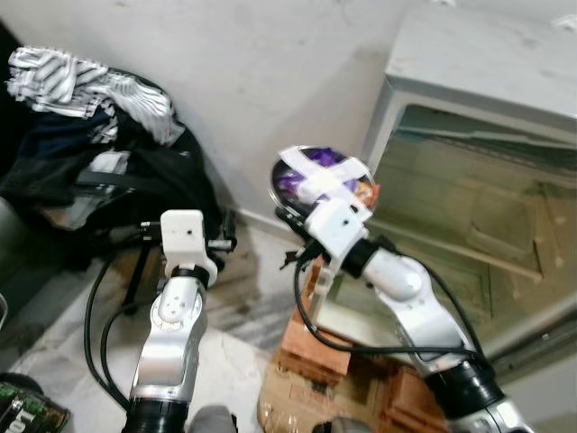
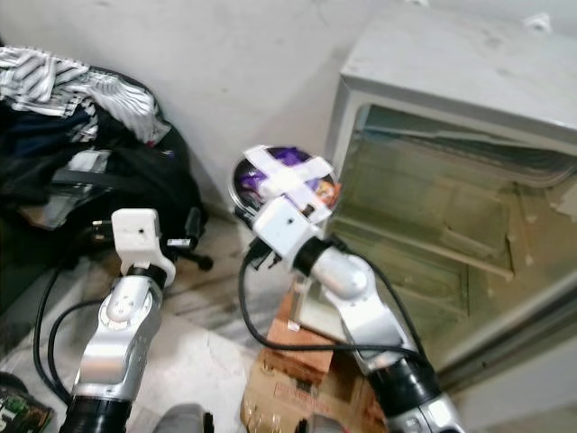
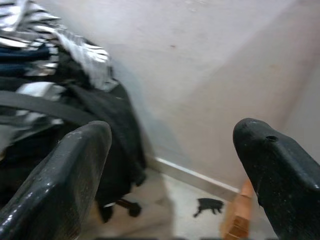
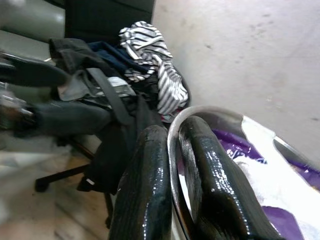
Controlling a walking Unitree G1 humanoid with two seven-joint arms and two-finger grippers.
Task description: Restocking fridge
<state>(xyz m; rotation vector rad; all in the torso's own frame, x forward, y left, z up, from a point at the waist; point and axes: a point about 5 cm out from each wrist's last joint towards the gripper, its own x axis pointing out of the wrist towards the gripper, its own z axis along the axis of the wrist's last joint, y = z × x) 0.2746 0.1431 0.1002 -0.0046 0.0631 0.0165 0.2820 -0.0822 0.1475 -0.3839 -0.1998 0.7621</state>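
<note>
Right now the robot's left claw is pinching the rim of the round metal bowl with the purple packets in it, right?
Not quite: the right claw pinches the round metal bowl's rim, as the right wrist view shows. The left claw hangs open, holding nothing. The purple packets are indeed inside.

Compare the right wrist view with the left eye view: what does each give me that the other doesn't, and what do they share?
Right wrist view alone: the right gripper, its fingers pinching the metal bowl's rim from either side.

Left eye view alone: the open fridge with bare shelves to the right of the bowl, the cardboard boxes under the right arm, and the left gripper, open and holding nothing, raised before the chair.

Shared: the bowl with purple packets under white tape, the striped cloth piled on the dark chair, and the pale wall.
</note>
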